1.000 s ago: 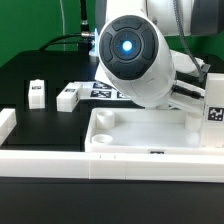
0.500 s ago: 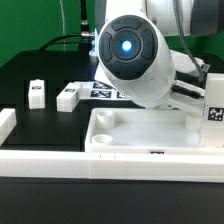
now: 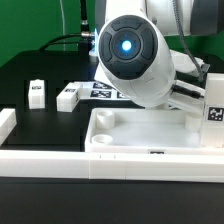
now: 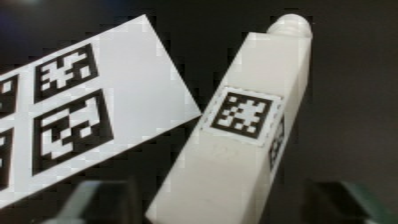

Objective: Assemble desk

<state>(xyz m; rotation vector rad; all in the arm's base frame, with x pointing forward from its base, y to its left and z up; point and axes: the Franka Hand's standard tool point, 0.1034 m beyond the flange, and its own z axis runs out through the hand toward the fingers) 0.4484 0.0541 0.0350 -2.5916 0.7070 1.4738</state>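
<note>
In the wrist view a white square leg (image 4: 240,130) with a black-white tag lies on the black table. My gripper (image 4: 217,207) is open and straddles its near end, with a dark gap between the leg and each finger. In the exterior view the arm's round white body hides the gripper and this leg. The white tray-like tabletop (image 3: 140,128) lies in front. One tagged leg (image 3: 214,108) stands at its corner on the exterior view's right. Two more legs (image 3: 38,93) (image 3: 68,96) lie on the exterior view's left.
The marker board (image 4: 71,100) lies beside the leg under my gripper; it also shows in the exterior view (image 3: 100,91). A long white border wall (image 3: 60,160) runs along the front, with a short end piece (image 3: 5,122) on the exterior view's left.
</note>
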